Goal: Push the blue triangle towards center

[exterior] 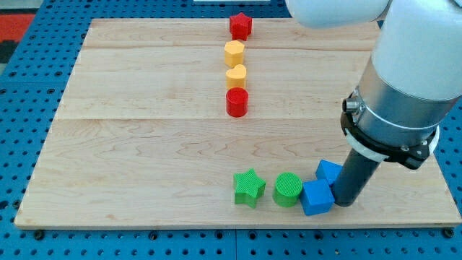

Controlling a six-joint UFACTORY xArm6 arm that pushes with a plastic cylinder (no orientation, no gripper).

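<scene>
The blue triangle (pixel 328 172) lies near the board's bottom right, partly hidden behind a blue cube (pixel 316 197) and the rod. My tip (pixel 344 202) stands at the right of both blue blocks, touching or nearly touching them. A green cylinder (pixel 287 190) sits just left of the blue cube, and a green star (pixel 249 187) sits left of that.
A column near the view's top centre holds a red star (pixel 240 26), a yellow hexagon (pixel 234 52), a yellow heart (pixel 236 76) and a red cylinder (pixel 237 102). The wooden board (pixel 144 144) rests on a blue pegboard. The arm's grey body fills the upper right.
</scene>
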